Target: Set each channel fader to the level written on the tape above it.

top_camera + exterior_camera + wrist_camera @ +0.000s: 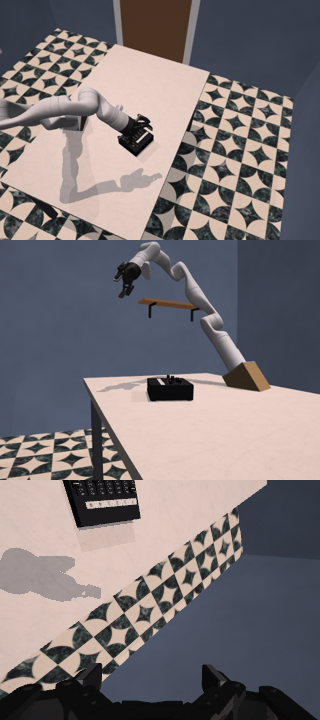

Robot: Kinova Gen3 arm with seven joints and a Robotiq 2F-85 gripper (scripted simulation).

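The black lighting desk [170,389] stands on its feet on the pale table, near the table's edge. It also shows in the top view [136,140], partly hidden by my arm, and at the top left of the wrist view [102,500]. A white tape strip [111,503] with small marks lies along its top, and several fader caps [173,379] stick up behind it. The written levels are too small to read. My gripper [121,286] is open and empty, high above the desk; its fingers show at the bottom of the wrist view [150,680].
A wooden wedge [246,376] at the table's far side carries the arm's base. A wooden shelf [169,304] on black brackets hangs on the wall behind, below the gripper's height. The table edge and the tiled floor [150,610] lie beyond the desk.
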